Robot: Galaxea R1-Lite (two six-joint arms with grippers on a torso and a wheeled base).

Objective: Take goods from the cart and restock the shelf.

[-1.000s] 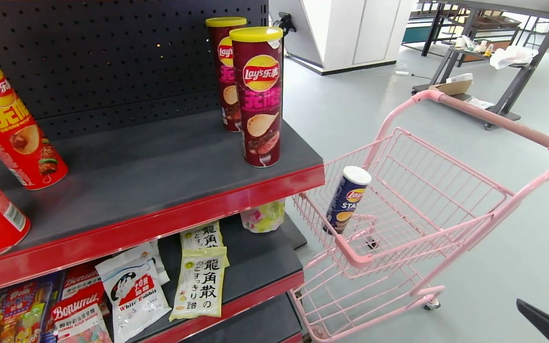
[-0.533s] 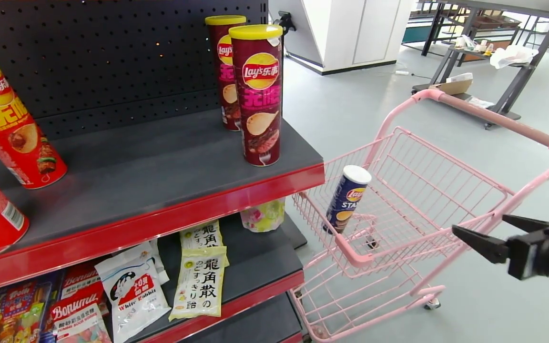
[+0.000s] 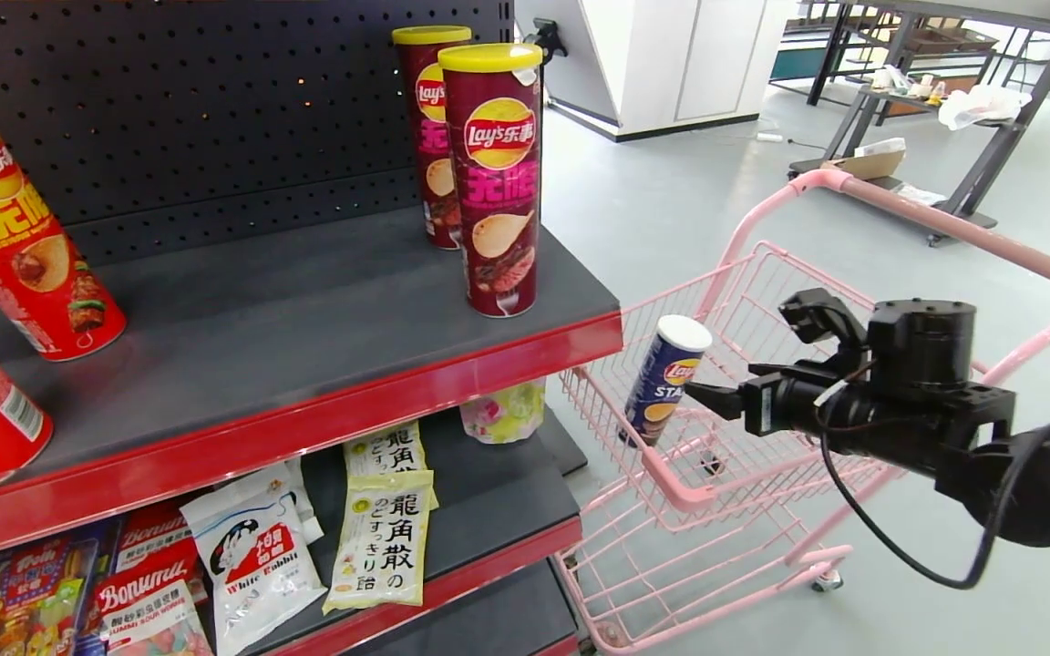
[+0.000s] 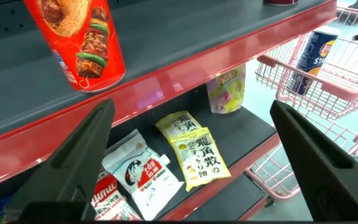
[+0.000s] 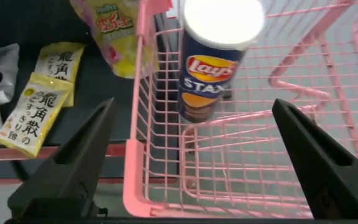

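A dark blue chip can (image 3: 666,378) with a white lid leans tilted in the front corner of the pink cart (image 3: 899,211), beside the shelf. My right gripper (image 3: 736,348) hovers open over the basket, just right of the can and apart from it. In the right wrist view the can (image 5: 213,68) lies between and beyond the spread fingers of the gripper (image 5: 192,102). My left gripper (image 4: 191,104) is open and holds nothing, facing the shelf's red front edge (image 4: 185,78). The can (image 4: 312,53) and cart (image 4: 353,87) show off to one side.
The grey upper shelf (image 3: 306,301) carries two maroon cans (image 3: 493,182) at its right end and red cans (image 3: 15,228) at the left, with bare board between. Candy bags (image 3: 384,538) lie on the lower shelf. A black rack (image 3: 944,137) stands on the floor behind.
My right arm has come in from the lower right and swung left over the cart basket, ending close to the blue can. The can and cart have stayed put.
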